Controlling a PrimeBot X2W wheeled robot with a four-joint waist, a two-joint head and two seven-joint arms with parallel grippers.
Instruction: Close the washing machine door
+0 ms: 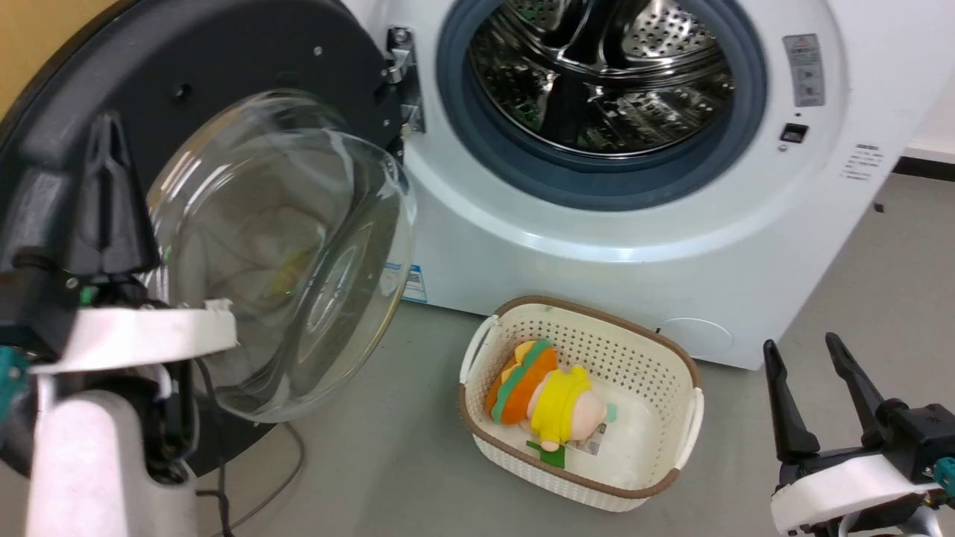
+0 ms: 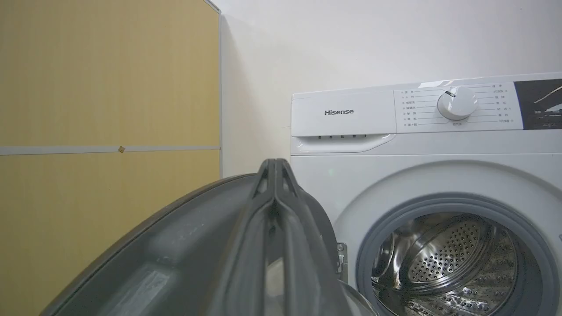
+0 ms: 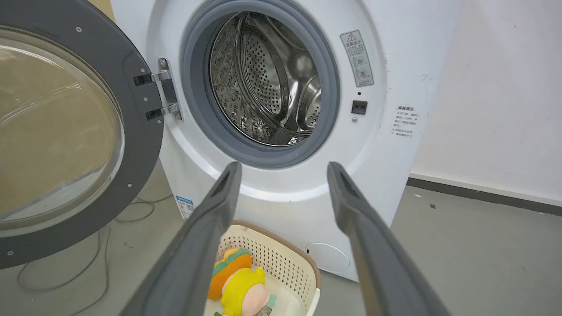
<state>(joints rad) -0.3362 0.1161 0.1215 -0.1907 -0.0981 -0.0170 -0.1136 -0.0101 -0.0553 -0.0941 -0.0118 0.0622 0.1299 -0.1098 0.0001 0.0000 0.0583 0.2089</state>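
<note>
At the washer's (image 1: 597,224) left side the door (image 1: 298,246) stands swung wide on its hinge (image 1: 399,74), its inner face and glass bowl turned toward the robot; its latch edge is far from the front panel, so the closing is at most just begun, and nearly the whole swing is left. The drum (image 1: 604,74) lies fully exposed and looks empty, with nothing hanging over the grey gasket (image 1: 448,112) to catch the door. The left hand (image 1: 110,149) is raised in front of the door's dark rim on the side away from the hinge, its two fingers pressed together with nothing between them; the left wrist view shows the left hand (image 2: 274,175) over the rim, but I cannot tell whether it touches the door or hangs just beside it. The right hand (image 1: 802,347) waits low and well apart from the door, fingers spread and empty; in the right wrist view the right hand (image 3: 284,169) points at the drum opening. On the floor before the washer sits a basket (image 1: 694,373) with a soft toy (image 1: 545,395) in it, close to the door's likely sweep; what remains, as I judge it, is to get the closed fingers against the free edge, push the door round toward the opening, and press until the latch takes.
</note>
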